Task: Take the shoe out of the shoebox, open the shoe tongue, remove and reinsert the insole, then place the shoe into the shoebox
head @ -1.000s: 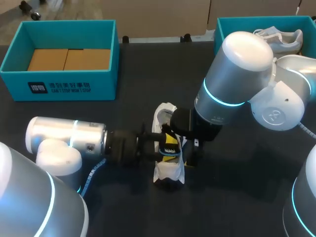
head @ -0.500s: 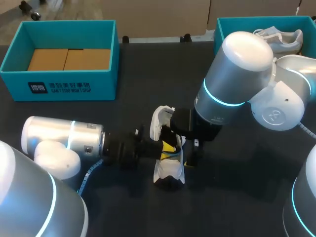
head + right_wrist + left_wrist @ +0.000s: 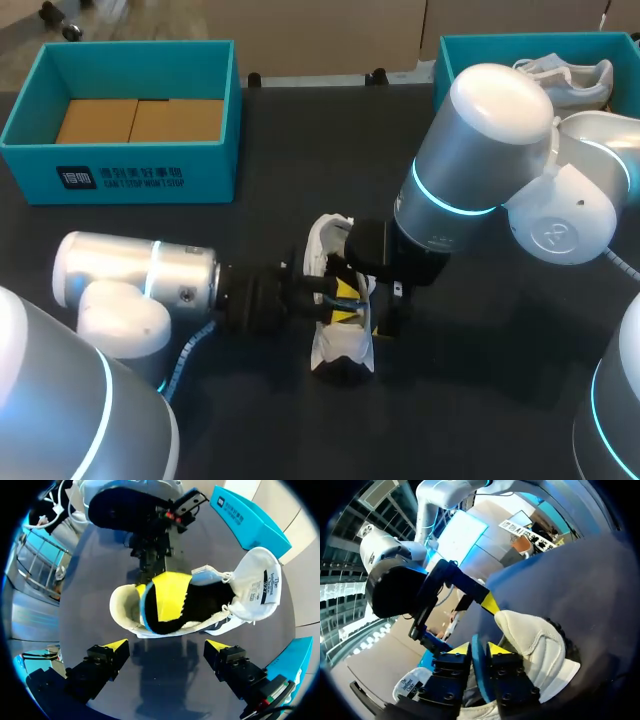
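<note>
A white shoe (image 3: 338, 345) lies on the black table with its tongue folded open. Its insole (image 3: 167, 597), black with a blue rim, sits tilted in the opening. My left gripper (image 3: 478, 649) comes in from the shoe's side and is shut on the insole's blue edge (image 3: 478, 667), which stands between both yellow tips. In the head view that left gripper (image 3: 325, 293) is at the shoe's mouth. My right gripper (image 3: 166, 647) hovers just over the shoe, wide open with nothing between its fingers; one of its fingers (image 3: 490, 602) shows beside the shoe's heel (image 3: 535, 645).
A teal shoebox (image 3: 140, 130) with a cardboard bottom stands at the back left. A second teal box (image 3: 520, 38) at the back right holds another white shoe (image 3: 570, 80). My bulky right arm (image 3: 470, 150) hangs over the table's middle.
My left arm drew back a little to the left, then came forward again to the shoe's mouth. The right arm and shoe stayed put.
</note>
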Tool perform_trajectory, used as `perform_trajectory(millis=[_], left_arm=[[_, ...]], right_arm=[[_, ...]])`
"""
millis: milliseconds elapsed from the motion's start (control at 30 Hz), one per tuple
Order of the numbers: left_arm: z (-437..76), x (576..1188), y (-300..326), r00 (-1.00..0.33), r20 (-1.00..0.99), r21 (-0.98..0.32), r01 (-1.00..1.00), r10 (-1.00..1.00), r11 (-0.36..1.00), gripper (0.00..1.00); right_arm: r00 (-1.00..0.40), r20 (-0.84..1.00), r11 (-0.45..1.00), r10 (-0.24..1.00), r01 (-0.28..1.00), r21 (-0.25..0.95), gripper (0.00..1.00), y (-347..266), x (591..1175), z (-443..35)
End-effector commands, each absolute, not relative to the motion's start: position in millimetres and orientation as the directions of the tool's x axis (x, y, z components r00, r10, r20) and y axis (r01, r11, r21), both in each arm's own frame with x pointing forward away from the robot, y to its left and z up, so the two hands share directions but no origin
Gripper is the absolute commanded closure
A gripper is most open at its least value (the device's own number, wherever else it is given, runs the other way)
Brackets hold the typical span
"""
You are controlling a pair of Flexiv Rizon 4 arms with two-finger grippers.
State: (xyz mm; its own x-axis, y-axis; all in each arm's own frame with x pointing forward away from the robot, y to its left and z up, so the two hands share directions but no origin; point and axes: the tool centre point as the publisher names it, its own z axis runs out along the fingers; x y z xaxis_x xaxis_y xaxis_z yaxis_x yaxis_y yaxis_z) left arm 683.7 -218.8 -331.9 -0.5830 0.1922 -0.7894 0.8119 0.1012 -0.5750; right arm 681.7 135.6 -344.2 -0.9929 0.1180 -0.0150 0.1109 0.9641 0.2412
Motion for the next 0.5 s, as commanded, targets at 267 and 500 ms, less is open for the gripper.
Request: perform_trajectory(millis=[267,500], left_arm=[[-297.7,675.4,-189.9,-0.627,-0.728,-0.624,0.774,0.278,0.110,0.29],[-294.3,675.2,-176.6,-0.596,-0.692,-0.600,0.789,0.407,0.133,0.33]], right_arm=[[-0.993,-0.016,0.964,0.118,0.110,0.242,0.00,136.0,681.2,-345.7],[-0.993,-0.016,0.964,0.118,0.110,0.242,0.00,136.0,681.2,-345.7]])
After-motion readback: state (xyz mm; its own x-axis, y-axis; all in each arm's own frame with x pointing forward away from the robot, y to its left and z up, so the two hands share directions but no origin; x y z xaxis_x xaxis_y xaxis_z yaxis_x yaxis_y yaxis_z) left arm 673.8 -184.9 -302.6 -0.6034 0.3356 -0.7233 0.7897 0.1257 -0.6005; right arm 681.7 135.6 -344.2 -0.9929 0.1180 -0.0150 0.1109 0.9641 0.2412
